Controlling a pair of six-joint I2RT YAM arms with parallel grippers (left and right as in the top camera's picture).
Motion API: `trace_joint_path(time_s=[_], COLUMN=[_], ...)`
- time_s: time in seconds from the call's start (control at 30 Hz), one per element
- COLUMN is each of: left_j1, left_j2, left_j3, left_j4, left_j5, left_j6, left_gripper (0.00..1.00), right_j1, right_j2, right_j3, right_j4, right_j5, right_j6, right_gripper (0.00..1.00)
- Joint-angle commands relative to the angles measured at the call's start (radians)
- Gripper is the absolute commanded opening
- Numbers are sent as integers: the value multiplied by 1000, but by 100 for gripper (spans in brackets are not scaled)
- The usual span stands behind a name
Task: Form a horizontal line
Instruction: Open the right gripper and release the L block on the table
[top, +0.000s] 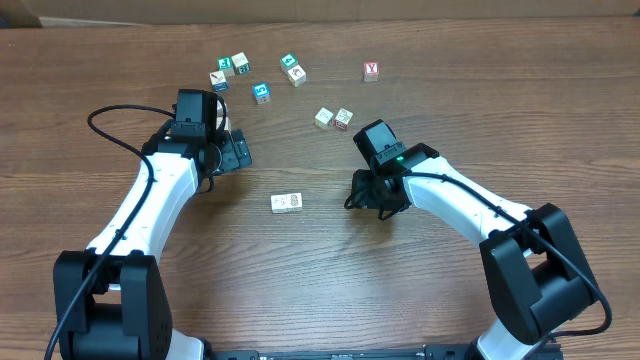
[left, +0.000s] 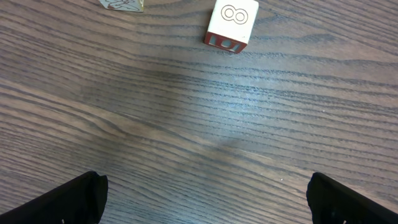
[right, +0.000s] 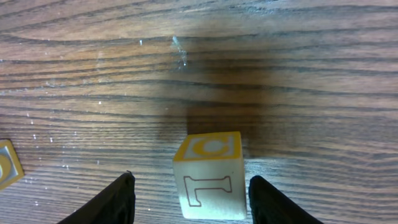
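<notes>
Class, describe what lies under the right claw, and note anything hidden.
A white cube with a yellow-framed top stands on the table inside the open right claw. Overhead, that claw covers it.

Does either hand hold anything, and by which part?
Nothing is held. The left hand is empty; a yellow-topped cube stands between the open fingers of the right hand.

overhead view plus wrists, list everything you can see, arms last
row of touching cubes: two, white, table centre, between the arms
scattered letter cubes: six, white with teal, blue or red faces, far left
red Y cube: one, white, far side, alone
cube pair: two, pale and reddish, beyond the right arm
L cube: one, white, yellow top, between right fingers
table: one, brown woodgrain
arms: two, white and black
left fingers: black, open, nothing between
right fingers: black, open
</notes>
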Motion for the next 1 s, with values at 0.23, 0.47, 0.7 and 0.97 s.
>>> trace_joint_path(time_s=[0.23,0.47,0.7,0.97], left_j1=[0,0,0,0], left_j2=[-18,-18,-18,-18], left_j3=[11,11,11,11], left_j4=[0,0,0,0], left_j5=[-12,-12,-12,-12], left_j6=[10,10,10,10], left_gripper=[100,100,100,100], right_j1=[-1,3,25,27], right_j2=[-11,-11,-11,-11], right_j3=[-6,-6,-6,-6], right_j4=[23,31,58,68], right_j5=[-25,-60,-103,-124], right_j6=[-51,-96,-158,-181], right_gripper=[52,52,52,53])
